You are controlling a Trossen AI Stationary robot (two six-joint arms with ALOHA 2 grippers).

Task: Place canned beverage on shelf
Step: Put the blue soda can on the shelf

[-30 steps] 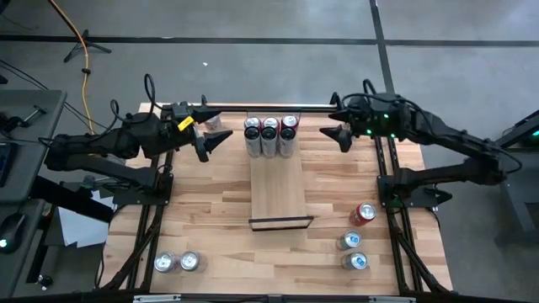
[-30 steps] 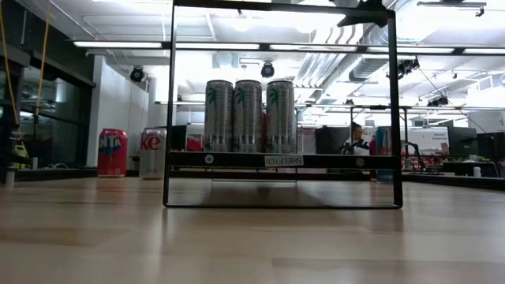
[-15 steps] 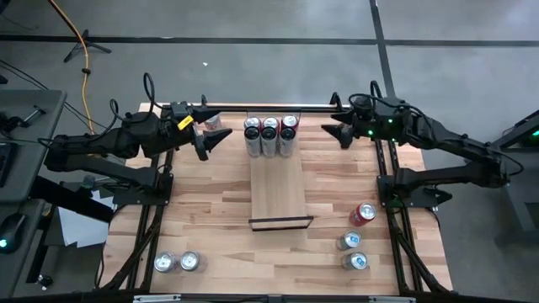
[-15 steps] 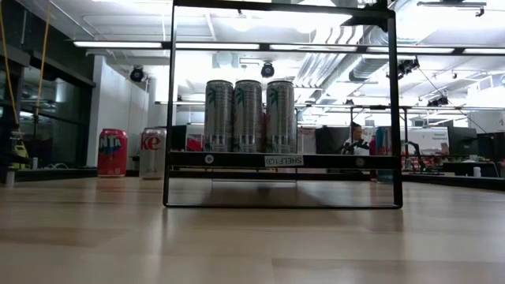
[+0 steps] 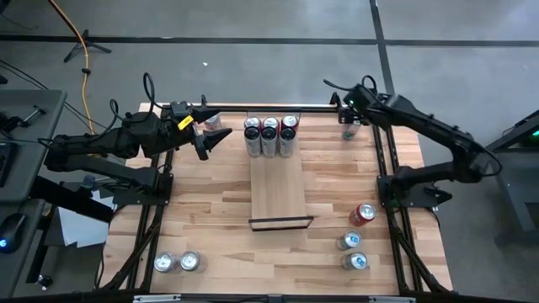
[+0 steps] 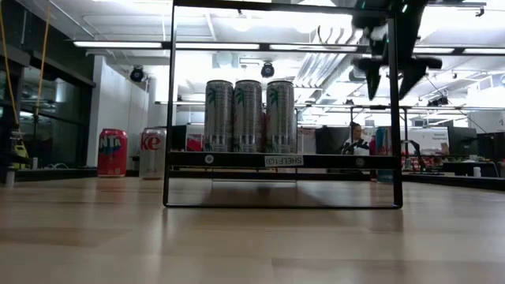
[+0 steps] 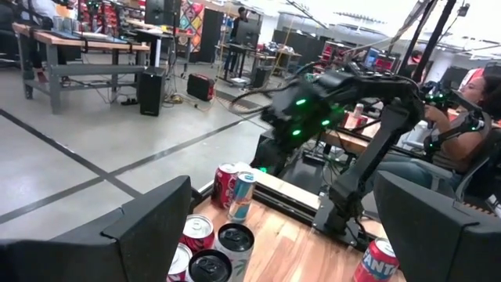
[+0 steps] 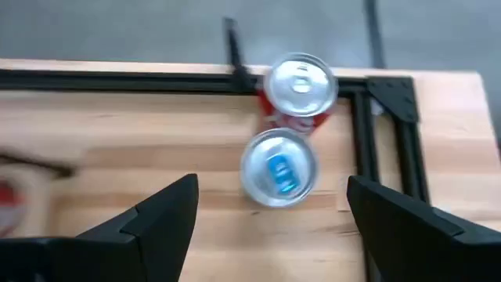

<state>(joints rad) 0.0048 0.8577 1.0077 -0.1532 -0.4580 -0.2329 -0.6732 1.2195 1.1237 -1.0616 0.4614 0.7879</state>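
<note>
Right pincer (image 8: 270, 207) wide above a silver blue-tabbed can (image 8: 278, 168); pale board shelf (image 5: 278, 189) with black end rails.

Pale narrow wooden shelf board (image 5: 278, 189) lies mid-table on the striped butcher-block tabletop (image 5: 210, 202), running near to far. Three tall silver cans (image 5: 269, 135) stand in a row across its far end. Left gripper (image 5: 210, 140) sits left of that row. Right gripper (image 5: 349, 111) hangs over the far right corner, above a red-sided can (image 8: 300, 86) and a silver-topped can (image 8: 278, 168), which are touching. Near right: an upright red can (image 5: 362, 213), with two upright cans (image 5: 353, 251) nearer. Near left: two more cans (image 5: 177, 262) side by side.
</note>
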